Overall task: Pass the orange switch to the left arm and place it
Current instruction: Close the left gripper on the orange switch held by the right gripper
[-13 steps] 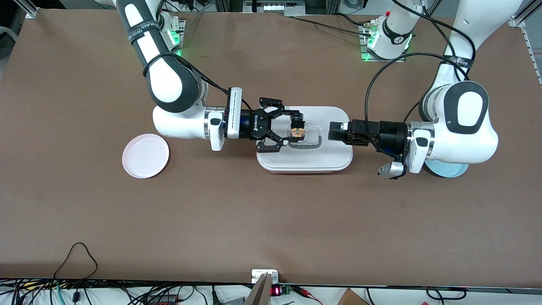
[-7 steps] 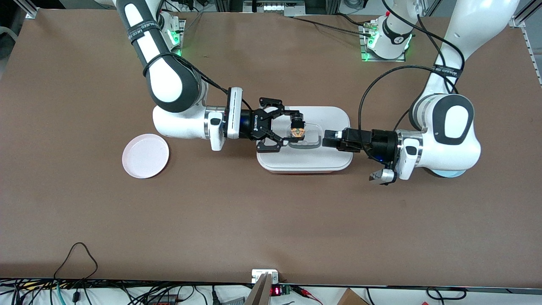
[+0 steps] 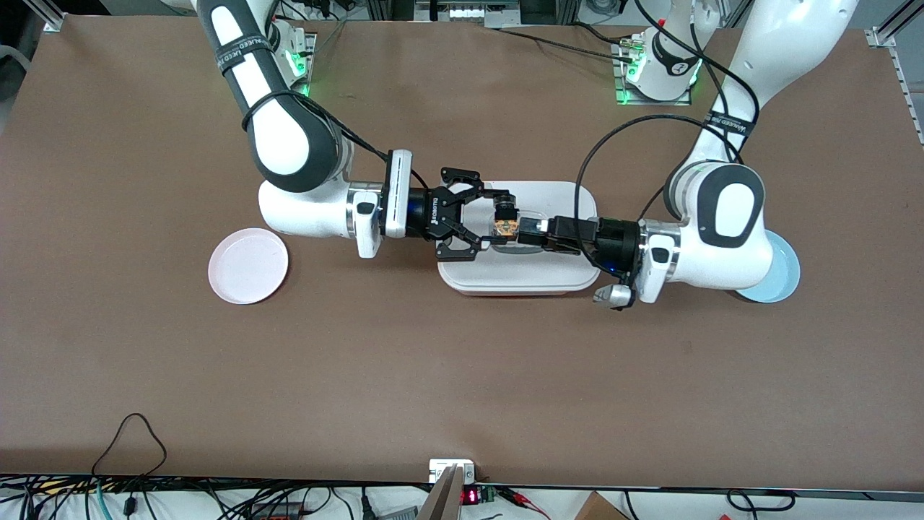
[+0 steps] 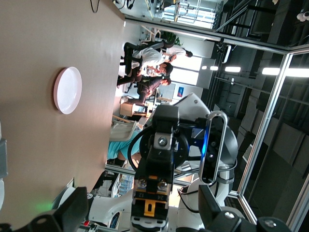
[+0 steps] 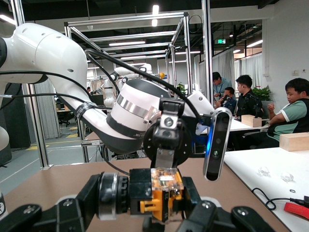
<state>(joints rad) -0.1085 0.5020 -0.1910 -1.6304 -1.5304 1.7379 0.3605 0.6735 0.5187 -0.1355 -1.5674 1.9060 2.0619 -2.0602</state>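
Pink plate (image 3: 247,275) lies toward the right arm's end of the table. Over the white box (image 3: 520,278), the right gripper (image 3: 498,220) is closed on the orange switch (image 3: 507,228), holding it in the air. The left gripper (image 3: 529,232) hangs just beside it, fingers wide apart and empty. I judge the switch light, stiff and small; take its free orange body.

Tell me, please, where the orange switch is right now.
In the front view the switch is held in the shut right gripper over the middle of the box, with the open left gripper right beside it.
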